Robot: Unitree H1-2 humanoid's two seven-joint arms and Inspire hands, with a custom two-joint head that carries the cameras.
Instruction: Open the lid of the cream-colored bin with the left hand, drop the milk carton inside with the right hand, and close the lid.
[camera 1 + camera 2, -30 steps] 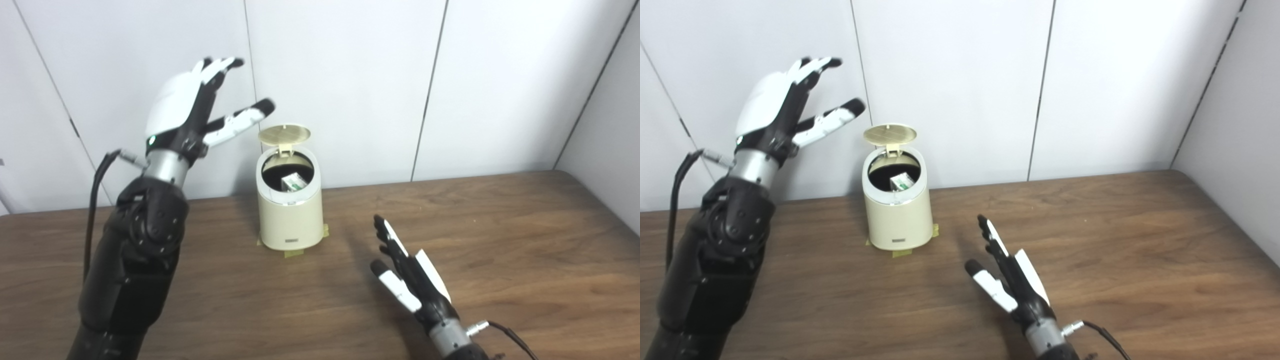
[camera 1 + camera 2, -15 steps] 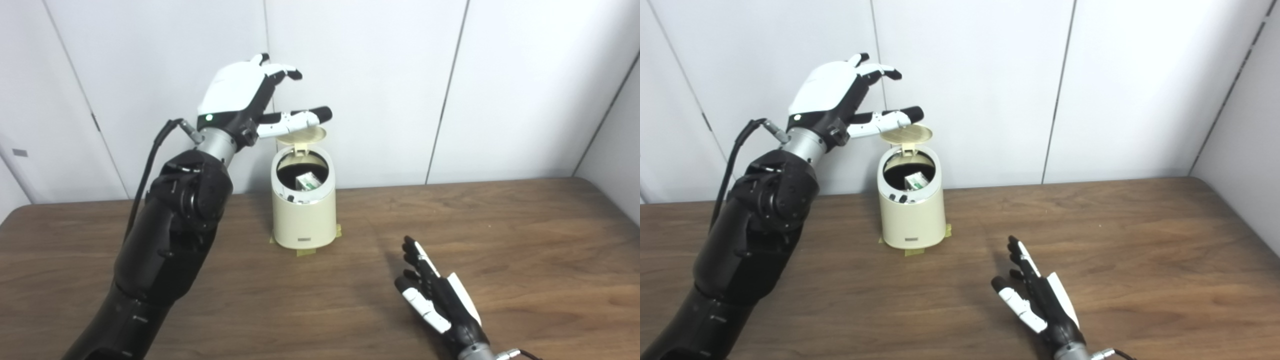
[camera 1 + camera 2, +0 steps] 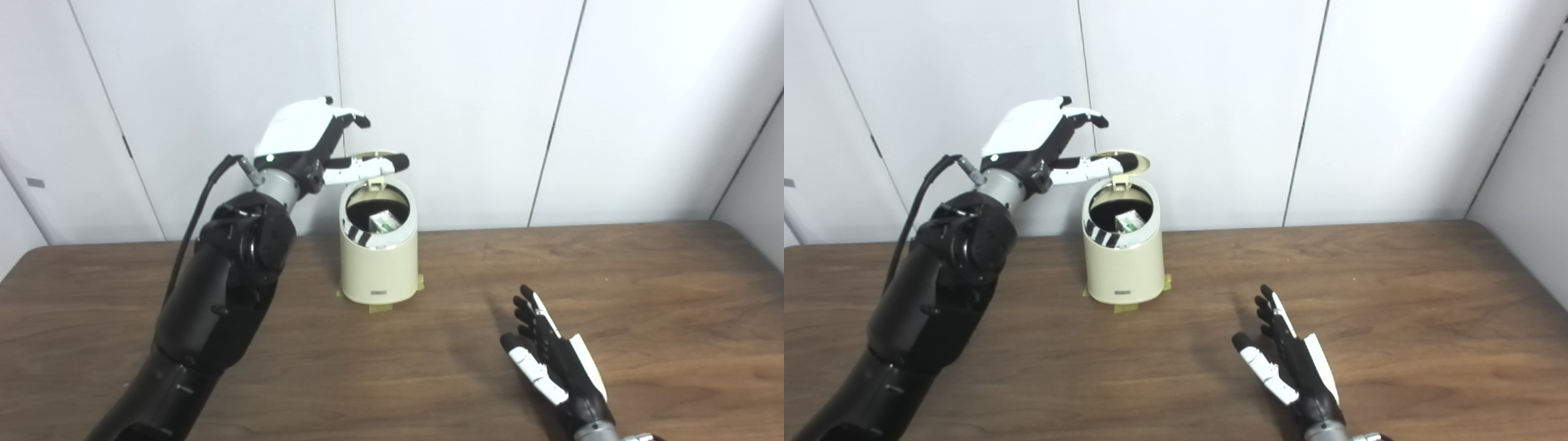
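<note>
A: Left eye view first; our left hand (image 3: 304, 136) is raised behind and over the bin (image 3: 378, 257), fingers apart and holding nothing; its thumb crosses in front of the raised lid (image 3: 375, 160), whose hinge sits at the back rim.

B: And the carton (image 3: 383, 220) is already inside the bin, upright-ish against the far wall; the lid is all that's left, we judge.

A: Agreed; the lid lies just under and to the right of the left fingers (image 3: 352, 116), so a pull towards us and down should fold it shut.

B: Right eye view; same picture; the thumb may be touching the lid's edge, though we can't tell for sure from here.

A: Our right hand (image 3: 1283, 361) hovers low over the table (image 3: 1396, 306), well apart from the bin, fingers spread, empty; the left hand is plainly the nearer.
</note>
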